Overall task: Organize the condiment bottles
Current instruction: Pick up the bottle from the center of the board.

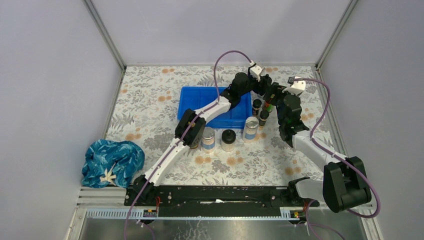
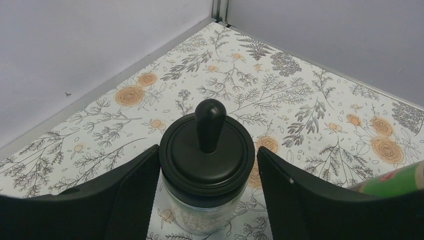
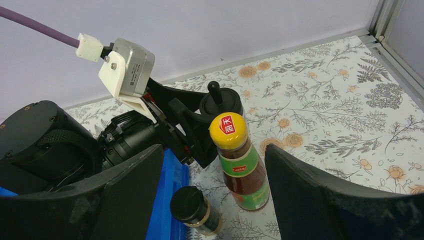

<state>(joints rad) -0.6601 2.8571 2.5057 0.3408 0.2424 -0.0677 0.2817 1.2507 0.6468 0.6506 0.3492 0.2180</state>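
Fingers [image 2: 135,195] of left end effector [image 2: 207,150] closely bracket black-domed jar [image 2: 207,172].

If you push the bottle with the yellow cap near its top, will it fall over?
Probably. The yellow-capped bottle is tall and narrow on a small base, so a high push would likely tip it. It looks like glass, nearly full of dark sauce, so likely heavy for its size. Being round, it might roll once down.
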